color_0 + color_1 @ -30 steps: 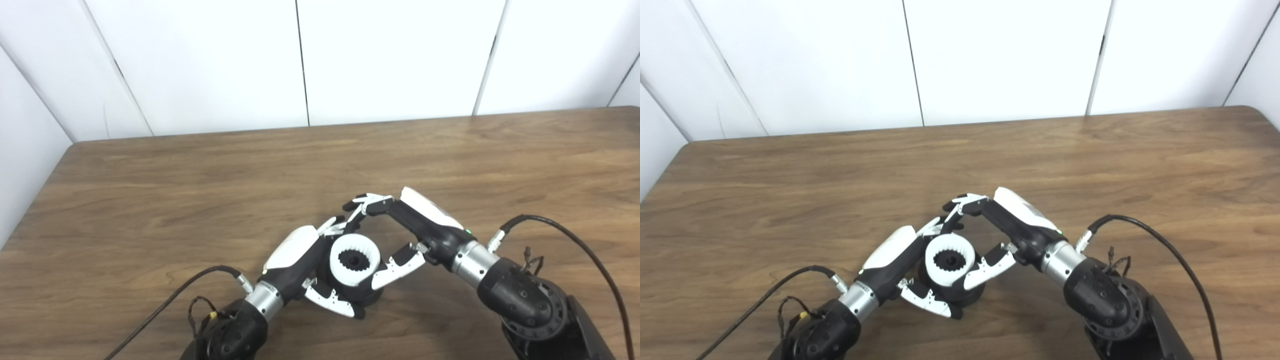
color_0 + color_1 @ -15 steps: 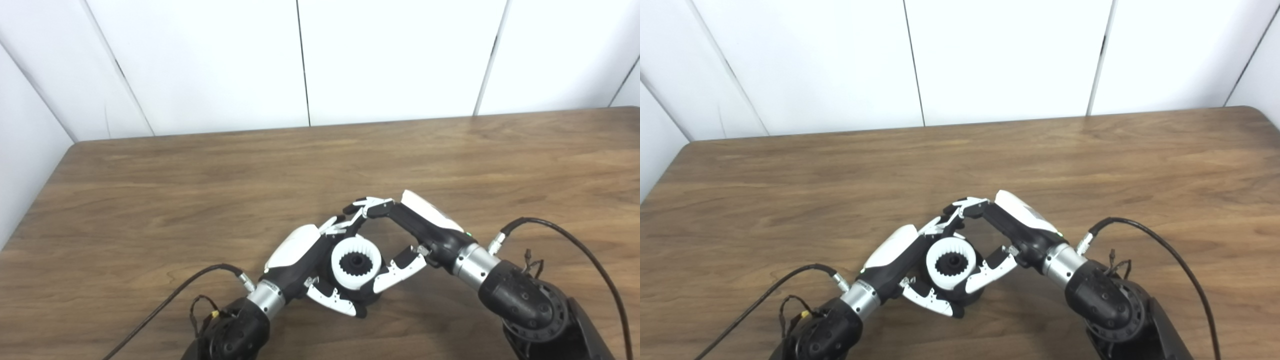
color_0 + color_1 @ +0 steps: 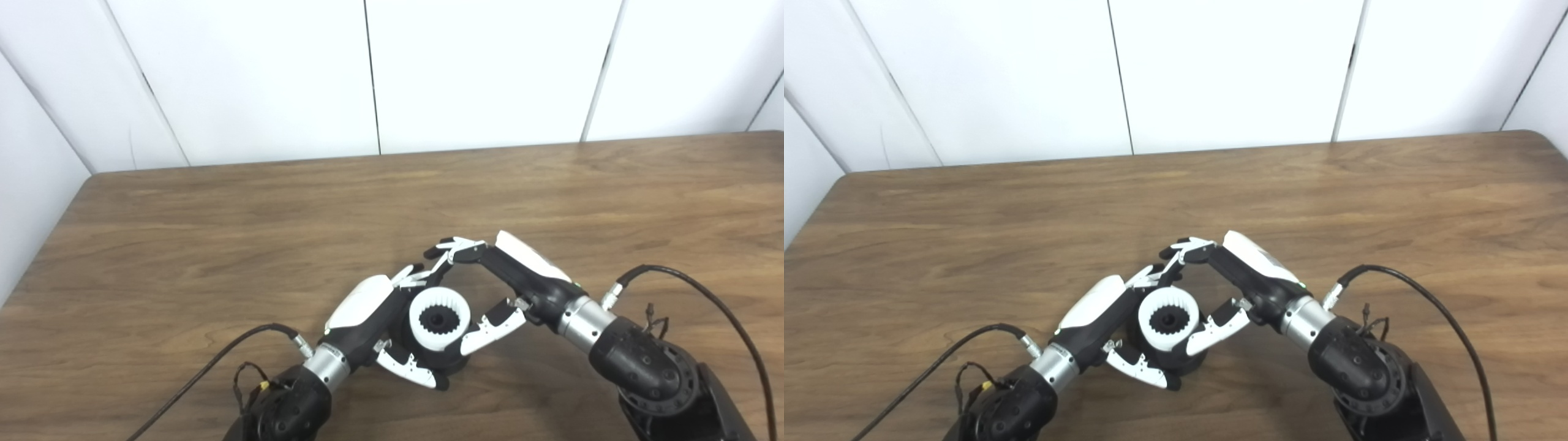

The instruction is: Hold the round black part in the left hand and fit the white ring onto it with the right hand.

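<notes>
One black part, one white ring, two hands, all bunched together at the near middle of your table (image 3: 184, 233).

Your left hand (image 3: 367, 309) is wrapped around the round black part (image 3: 450, 365), which sits on the wood. The single white ring (image 3: 439, 320) rests on top of that part, its toothed inner bore facing up. Your right hand (image 3: 511, 282) brackets the ring, thumb touching its right side and fingers (image 3: 456, 250) curled past its far side; you cannot tell if it truly clamps.
</notes>
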Available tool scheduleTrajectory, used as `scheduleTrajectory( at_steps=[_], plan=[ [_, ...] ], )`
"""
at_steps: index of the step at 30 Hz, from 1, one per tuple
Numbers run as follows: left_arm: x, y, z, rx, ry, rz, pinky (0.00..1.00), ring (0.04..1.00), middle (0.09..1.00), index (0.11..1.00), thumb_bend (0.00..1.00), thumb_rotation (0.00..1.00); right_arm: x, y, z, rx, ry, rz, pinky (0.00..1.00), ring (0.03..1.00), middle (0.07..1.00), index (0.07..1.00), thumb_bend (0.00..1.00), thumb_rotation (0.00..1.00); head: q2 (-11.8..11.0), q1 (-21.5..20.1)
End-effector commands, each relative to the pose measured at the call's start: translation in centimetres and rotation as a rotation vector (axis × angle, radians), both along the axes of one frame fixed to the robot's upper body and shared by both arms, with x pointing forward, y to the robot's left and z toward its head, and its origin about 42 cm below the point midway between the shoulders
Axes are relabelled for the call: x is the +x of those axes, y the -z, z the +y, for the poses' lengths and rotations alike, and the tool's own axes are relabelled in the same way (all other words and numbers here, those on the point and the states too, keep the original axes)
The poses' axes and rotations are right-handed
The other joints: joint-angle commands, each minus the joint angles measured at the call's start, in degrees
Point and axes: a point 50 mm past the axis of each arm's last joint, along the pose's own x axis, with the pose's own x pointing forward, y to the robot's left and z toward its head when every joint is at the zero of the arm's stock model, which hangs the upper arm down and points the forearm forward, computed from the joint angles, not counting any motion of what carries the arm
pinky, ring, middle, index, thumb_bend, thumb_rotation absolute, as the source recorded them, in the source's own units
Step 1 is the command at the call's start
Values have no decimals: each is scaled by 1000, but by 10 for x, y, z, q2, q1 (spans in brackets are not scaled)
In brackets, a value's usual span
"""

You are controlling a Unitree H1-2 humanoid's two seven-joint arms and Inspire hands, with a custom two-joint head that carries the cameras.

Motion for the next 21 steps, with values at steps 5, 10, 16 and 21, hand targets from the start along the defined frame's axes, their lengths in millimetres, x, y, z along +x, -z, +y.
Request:
scheduleTrajectory(
  at_steps=[5,10,16,21],
  plan=[
    [-2,-6,-3,-11,24,-14,903,997,922,600,818,197,7,-12,-1,10,1,-61,871,931,836,489,525,150,2,2],
    [-2,-7,-3,-16,21,-13,901,997,922,604,818,200,9,-10,-2,13,8,-51,885,934,835,489,525,149,3,1],
    [-1,-7,-5,-21,24,-11,901,999,923,612,814,188,8,-2,0,3,3,-35,873,926,830,489,525,151,4,-1],
    [2,-7,-7,-15,26,-21,896,996,918,629,823,181,8,3,5,-9,-6,-28,856,929,830,489,525,149,4,0]
  ],
)
